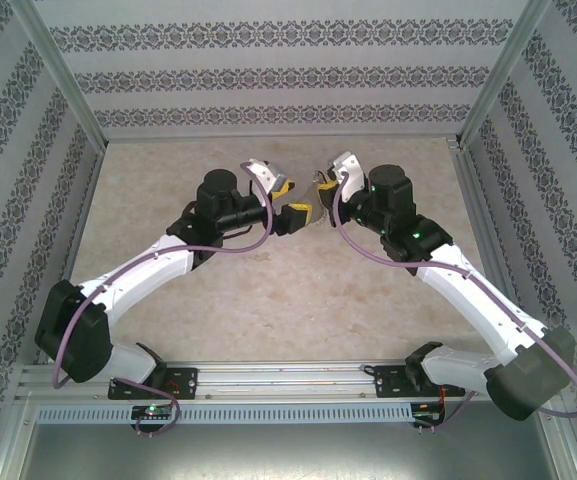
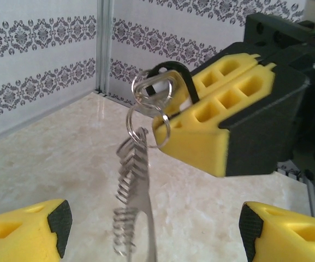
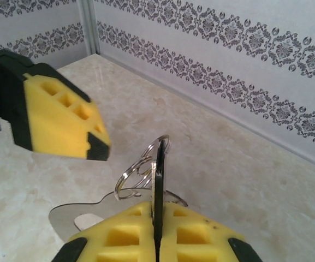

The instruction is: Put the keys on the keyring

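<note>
**Key clamped over a marbled tabletop**

Wallpaper [image 1: 268,70] in grey damask bands lines the walls, with aluminium posts [image 1: 68,85] at the far corners. Above the beige marbled tabletop [image 1: 168,290], about midway along its far edge, the left gripper [image 2: 154,224] has its jaws wide and holds nothing. Just right of it, the right gripper [image 3: 158,215] is clamped on the black-headed key [image 3: 159,174]. The keyring [image 2: 141,117] hangs at the key in the air, with a coiled metal piece [image 2: 132,180] dangling below.

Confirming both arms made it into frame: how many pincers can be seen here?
2. The left pincer hovers open just left of the table centre; the right pincer faces it from the right, shut on the key. None seems hidden.
</note>
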Controlling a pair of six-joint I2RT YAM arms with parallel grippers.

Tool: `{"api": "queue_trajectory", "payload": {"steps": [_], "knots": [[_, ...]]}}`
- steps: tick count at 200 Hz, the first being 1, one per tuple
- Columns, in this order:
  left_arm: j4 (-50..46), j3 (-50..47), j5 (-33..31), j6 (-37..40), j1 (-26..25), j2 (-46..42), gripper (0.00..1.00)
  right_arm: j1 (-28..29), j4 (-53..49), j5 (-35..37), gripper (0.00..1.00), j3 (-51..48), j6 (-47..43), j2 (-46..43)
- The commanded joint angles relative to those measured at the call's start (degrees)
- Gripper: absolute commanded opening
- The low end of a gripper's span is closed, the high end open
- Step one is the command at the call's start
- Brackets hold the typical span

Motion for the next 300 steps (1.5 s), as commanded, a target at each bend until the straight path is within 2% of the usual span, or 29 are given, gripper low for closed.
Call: {"api": "queue_trajectory", "payload": {"steps": [1, 41, 59, 77, 95, 111, 132, 158, 199, 260, 300], "knots": [[-2.6, 2.5, -2.1, 3.5, -1.1, 2.2, 0.81, 0.7, 0.1, -0.8, 0.0, 2.6, -0.1, 0.0], [-2.3, 4.7, -4.3, 4.4, -2.0, 4.9, 0.81, 1.4, -0.9, -1.3, 0.0, 2.8, -0.6, -0.1], [-2.5, 5.7, -5.3, 5.2, -2.4, 6.0, 0.74, 1.6, -1.2, -1.3, 0.0, 2.7, -0.8, 0.1], [-2.7, 6.4, -6.3, 5.8, -2.7, 7.1, 0.6, 1.7, -1.4, -1.2, 0.0, 2.5, -1.0, 0.0], [-2.5, 6.7, -7.5, 6.3, -3.1, 8.2, 0.36, 1.7, -1.7, -1.0, 0.0, 2.3, -1.2, -0.4], [-1.6, 6.8, -8.3, 6.5, -3.5, 9.2, 0.22, 1.7, -1.9, -0.7, 0.0, 1.9, -1.3, -0.9], [-0.7, 7.1, -10.1, 7.1, -4.2, 10.1, 0.0, 1.6, -2.1, 0.0, 0.0, 1.2, -1.4, -1.7], [1.3, 6.7, -14.1, 7.9, -5.0, 10.6, 0.0, 1.5, -2.2, 1.2, 0.0, -0.2, -1.1, -3.1], [11.9, 1.7, -23.3, 8.2, -5.3, 8.9, 0.0, 1.2, -2.2, 2.9, 0.0, -2.7, -0.4, -4.8], [23.3, -3.3, -29.2, 12.0, -6.9, 7.4, 0.0, 1.0, -1.3, 5.9, 0.0, -4.4, 0.4, -4.8], [30.0, -6.3, -29.8, 12.2, -7.5, 6.0, 0.0, 0.6, 0.1, 8.4, 0.0, -5.1, 1.3, -4.6]]}}
